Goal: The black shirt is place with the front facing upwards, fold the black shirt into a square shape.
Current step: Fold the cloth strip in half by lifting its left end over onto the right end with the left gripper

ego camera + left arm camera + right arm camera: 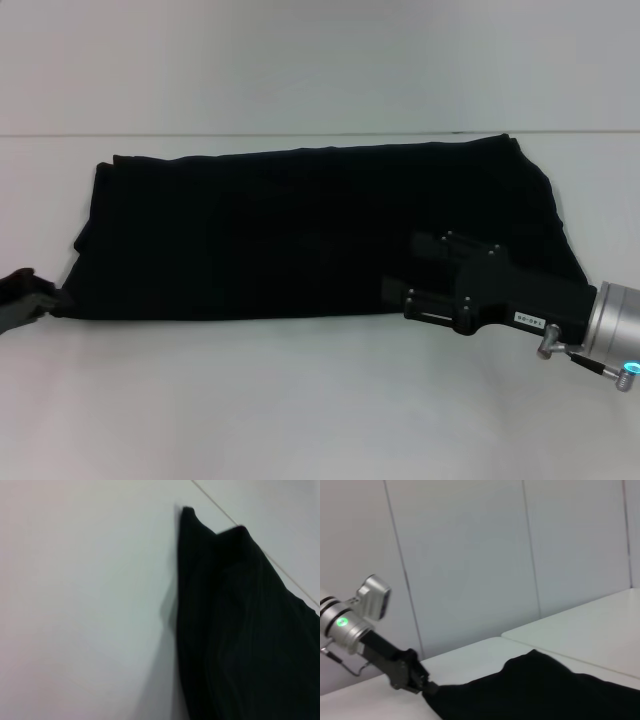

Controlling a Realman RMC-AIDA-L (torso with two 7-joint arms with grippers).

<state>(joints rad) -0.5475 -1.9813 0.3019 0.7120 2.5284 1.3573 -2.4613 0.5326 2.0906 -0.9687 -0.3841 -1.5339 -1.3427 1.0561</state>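
The black shirt point(310, 235) lies flat on the white table point(300, 400) as a wide folded rectangle, plain black side up, with no lettering showing. My left gripper point(45, 295) is at the shirt's near left corner, and the right wrist view shows the left gripper point(426, 686) shut on that corner of the shirt point(545, 690). My right gripper point(395, 290) hangs low over the shirt's near edge, right of the middle. The left wrist view shows an end of the shirt point(240, 630) with two raised corners.
Bare white tabletop runs in front of the shirt and to its left. The table's far edge point(320, 133) lies just behind the shirt, with a second white tabletop point(470, 555) beyond. A seam between two tabletops point(560, 652) shows in the right wrist view.
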